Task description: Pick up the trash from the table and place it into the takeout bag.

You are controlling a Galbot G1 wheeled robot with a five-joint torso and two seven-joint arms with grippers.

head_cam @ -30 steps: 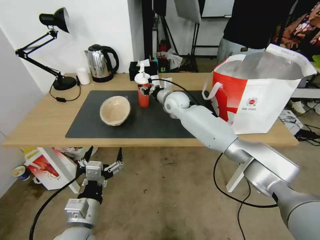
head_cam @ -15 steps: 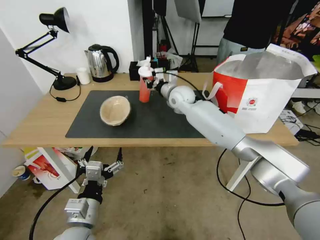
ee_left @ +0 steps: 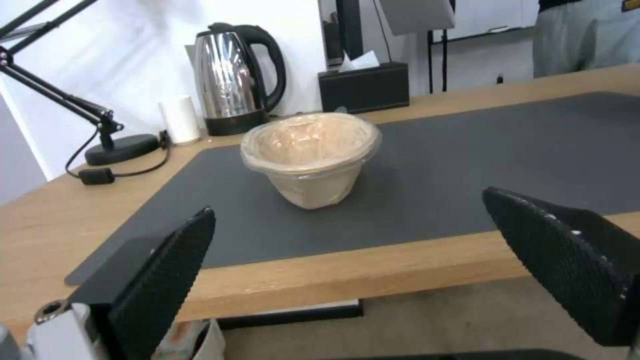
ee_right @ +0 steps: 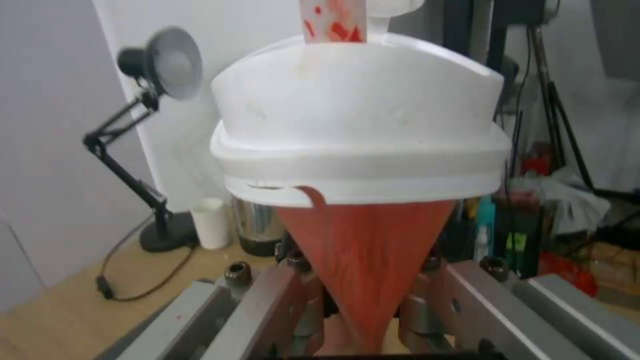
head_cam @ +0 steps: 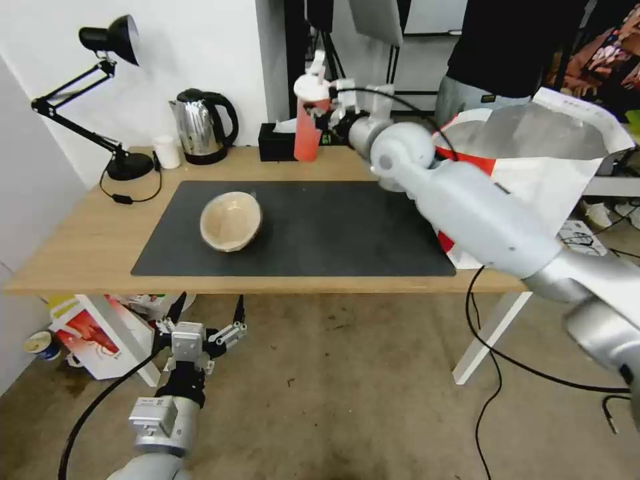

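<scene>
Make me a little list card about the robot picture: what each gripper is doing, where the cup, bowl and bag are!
right gripper: shut on the red drink cup, held up in the air above the table's back edge
left gripper: open, low beside the table's front edge
tan paper bowl: upright on the dark mat
takeout bag: open, at the table's right end

Steel electric kettle (head_cam: 202,127) with black handle at the back, small white cup (head_cam: 166,152) just left of the kettle, black desk lamp (head_cam: 110,39) further left with its cable, black tissue box (head_cam: 277,141) right of the kettle, perhaps a red-printed box (head_cam: 93,337) on the floor below.
</scene>
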